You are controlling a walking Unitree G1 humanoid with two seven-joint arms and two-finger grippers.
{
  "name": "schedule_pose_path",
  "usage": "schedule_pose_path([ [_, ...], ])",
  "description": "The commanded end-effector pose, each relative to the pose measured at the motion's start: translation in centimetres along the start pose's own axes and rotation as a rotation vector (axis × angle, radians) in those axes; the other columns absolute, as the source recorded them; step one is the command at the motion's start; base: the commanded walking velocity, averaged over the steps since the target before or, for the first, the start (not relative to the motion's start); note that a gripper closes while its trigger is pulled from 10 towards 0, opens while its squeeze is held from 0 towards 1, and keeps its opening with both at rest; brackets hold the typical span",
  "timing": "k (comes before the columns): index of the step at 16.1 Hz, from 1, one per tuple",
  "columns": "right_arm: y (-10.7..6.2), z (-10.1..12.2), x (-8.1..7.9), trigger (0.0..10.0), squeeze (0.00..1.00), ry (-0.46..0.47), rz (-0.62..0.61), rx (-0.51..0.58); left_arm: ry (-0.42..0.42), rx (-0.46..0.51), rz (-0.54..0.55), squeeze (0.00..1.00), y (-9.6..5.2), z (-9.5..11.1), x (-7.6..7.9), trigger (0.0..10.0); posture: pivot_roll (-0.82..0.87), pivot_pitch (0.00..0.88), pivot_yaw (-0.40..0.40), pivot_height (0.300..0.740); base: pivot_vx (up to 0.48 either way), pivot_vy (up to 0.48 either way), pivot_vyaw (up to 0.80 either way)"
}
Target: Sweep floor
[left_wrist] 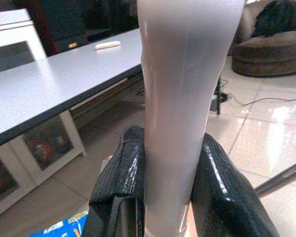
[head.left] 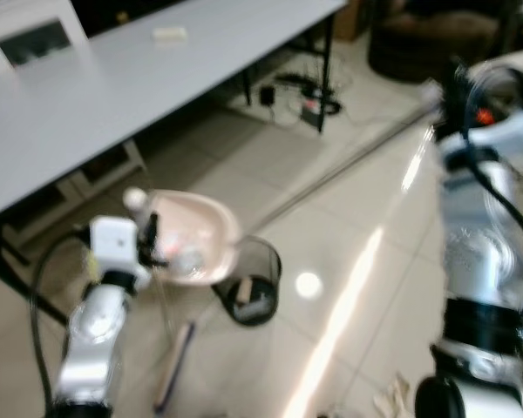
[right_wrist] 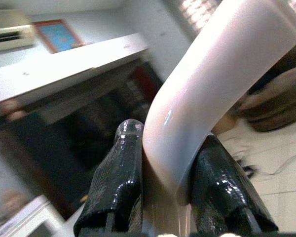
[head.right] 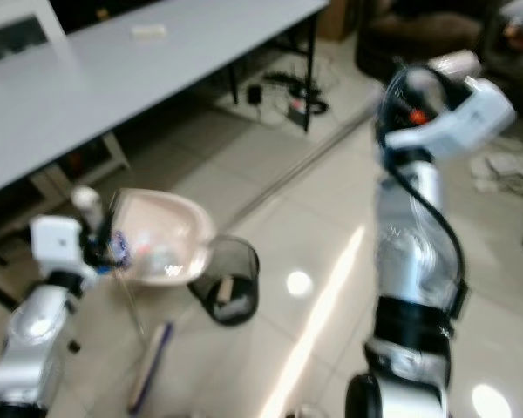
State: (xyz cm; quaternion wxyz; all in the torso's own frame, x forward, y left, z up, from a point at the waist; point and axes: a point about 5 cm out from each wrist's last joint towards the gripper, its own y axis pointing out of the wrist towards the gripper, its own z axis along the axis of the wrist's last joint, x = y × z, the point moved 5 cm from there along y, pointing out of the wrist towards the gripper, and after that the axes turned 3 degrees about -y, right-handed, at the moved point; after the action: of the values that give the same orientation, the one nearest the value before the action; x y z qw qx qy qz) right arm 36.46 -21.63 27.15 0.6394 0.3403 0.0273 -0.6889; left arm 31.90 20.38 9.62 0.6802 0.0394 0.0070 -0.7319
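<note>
Both grippers clamped: left gripper (left_wrist: pixel 173 197) on broom (head.left: pixel 192 235) handle, left of bin (head.left: pixel 248 283); right gripper (right_wrist: pixel 170 173) on dustpan handle (right_wrist: pixel 222 84), raised well right of bin. Debris in pan, apparently not yet tipped. Sweeping judged mostly done; emptying left.

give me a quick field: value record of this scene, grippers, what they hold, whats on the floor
left gripper: shut on the pale broom handle
dustpan: pinkish, raised, bits of litter inside
right gripper: shut on a pale curved handle
floor: black mesh bin below the dustpan, long brush lying beside it
table: grey, small white object on it
</note>
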Motion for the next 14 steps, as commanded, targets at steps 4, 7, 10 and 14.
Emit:
schedule_pose_path([
  [4,0.1,1.7,-1.3,10.0,0.0,0.032,0.036,0.079,0.007,0.039,-0.002,0.0,0.3,1.0,-0.2,10.0,0.01,0.043,0.064,0.74,0.323,0.0,0.0],
  [7,-0.1,2.0,-1.0,10.0,0.0,0.027,0.022,0.086,0.002,0.041,-0.01,0.0,0.5,1.2,0.1,10.0,0.01,0.046,0.073,0.74,0.321,0.0,0.0],
  [10,-0.8,2.5,-0.1,10.0,0.0,-0.007,0.012,0.081,-0.006,0.033,-0.016,0.0,0.6,1.0,0.3,10.0,0.0,0.052,0.078,0.74,0.203,0.0,0.0],
  [14,-1.4,3.4,0.6,10.0,0.0,-0.086,0.018,0.075,-0.003,0.03,-0.004,0.0,0.8,0.7,0.5,10.0,-0.02,0.058,0.08,0.74,0.0,0.0,0.0],
])
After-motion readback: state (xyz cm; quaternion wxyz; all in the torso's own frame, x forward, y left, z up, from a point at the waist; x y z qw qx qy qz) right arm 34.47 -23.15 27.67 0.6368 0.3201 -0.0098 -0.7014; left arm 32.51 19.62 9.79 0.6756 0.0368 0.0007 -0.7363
